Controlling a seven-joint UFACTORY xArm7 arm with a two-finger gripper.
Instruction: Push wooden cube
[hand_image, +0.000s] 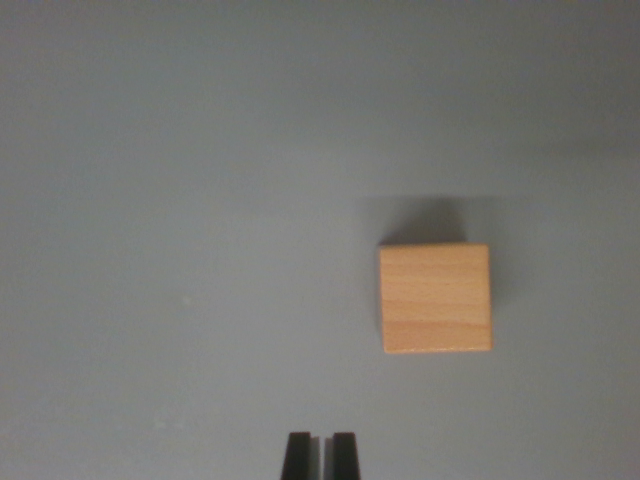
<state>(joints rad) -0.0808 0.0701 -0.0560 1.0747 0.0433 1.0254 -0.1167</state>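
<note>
A light wooden cube (435, 298) rests on a plain grey surface (200, 200), to the right of the wrist view's centre, with a soft shadow above it. At the bottom edge my gripper (320, 450) shows as two dark fingertips side by side, almost touching, with nothing between them. The cube lies up and to the right of the fingertips, well apart from them.
The grey surface fills the whole view. No other object and no edge shows.
</note>
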